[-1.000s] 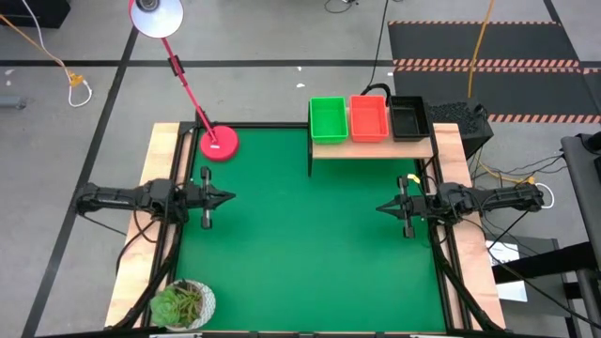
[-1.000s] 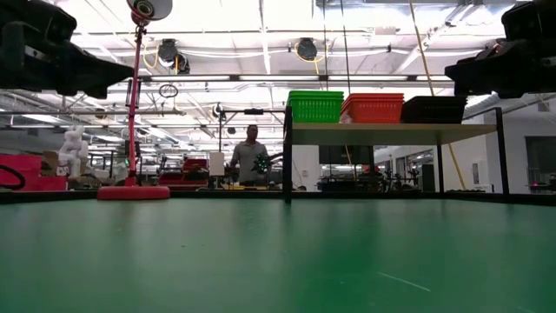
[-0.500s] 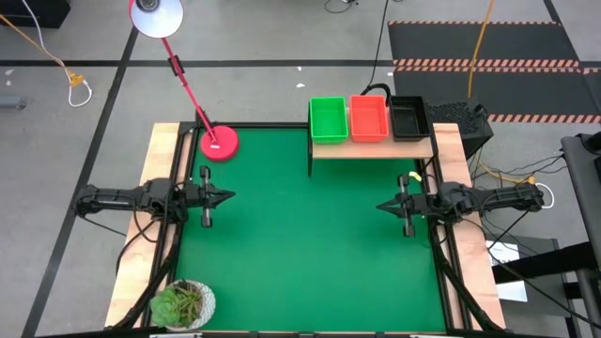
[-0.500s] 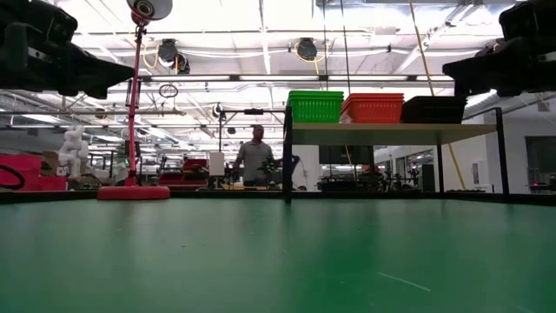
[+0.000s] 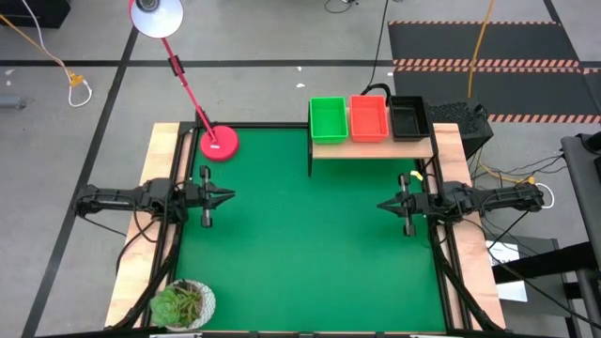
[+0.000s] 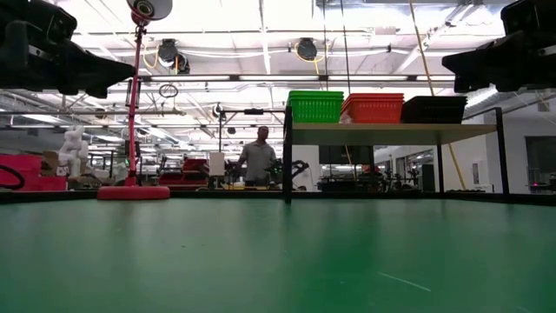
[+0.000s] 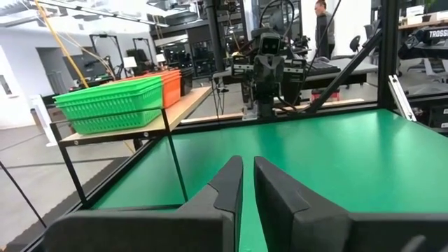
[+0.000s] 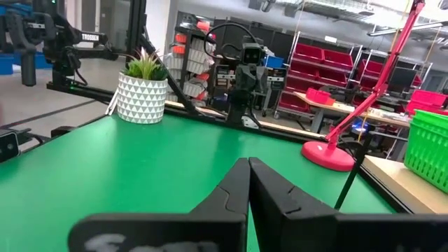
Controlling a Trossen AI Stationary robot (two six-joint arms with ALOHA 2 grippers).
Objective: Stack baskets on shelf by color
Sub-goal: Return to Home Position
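The baskets stand in three stacks, one per colour, side by side on the shelf [image 5: 376, 147] at the table's far right: green [image 5: 329, 119], orange-red [image 5: 368, 117], black [image 5: 408, 116]. The low view shows them resting on the light-wood board [image 6: 391, 132], which stands on thin black legs. My left gripper [image 5: 228, 196] hovers level at the table's left edge, fingers slightly apart, holding nothing. My right gripper [image 5: 381, 206] hovers level at the right edge, just near of the shelf, shut and empty. The left wrist view shows the green stack [image 7: 112, 105].
A red lamp base [image 5: 218, 143] stands at the far left corner, with its arm leaning away over the floor. A potted plant [image 5: 183, 303] sits at the near left corner. The green table top [image 5: 310, 244] lies bare between the arms. A person [image 6: 259, 161] stands in the room beyond.
My right gripper has risen slightly; the left arm has hardly moved. The person in the room beyond the table has walked a little toward the right.
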